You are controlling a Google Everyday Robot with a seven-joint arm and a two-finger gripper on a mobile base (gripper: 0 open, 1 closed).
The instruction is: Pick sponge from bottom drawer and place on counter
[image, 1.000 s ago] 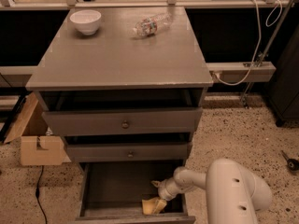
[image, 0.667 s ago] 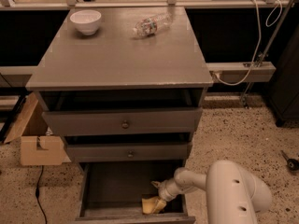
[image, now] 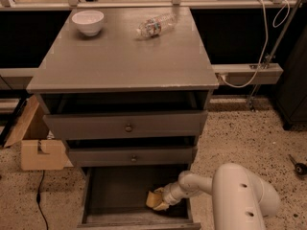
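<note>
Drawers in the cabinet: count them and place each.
3: top drawer under the counter, middle drawer below it, bottom drawer pulled out, with the gripper inside it at the sponge.

- No word, brand, number or sign can be read anywhere in this view.
- The plastic bottle (image: pixel 154 26) lying on the table (image: pixel 120 66) has a multicoloured label band, but its print cannot be made out.
- The cardboard box (image: pixel 41 153) on the floor left of the cabinet shows a tan front face with a dark mark on it.
- The hand (image: pixel 164 199), down in the bottom drawer (image: pixel 115 195) at the sponge (image: pixel 153 200), shows plain white casing.
</note>
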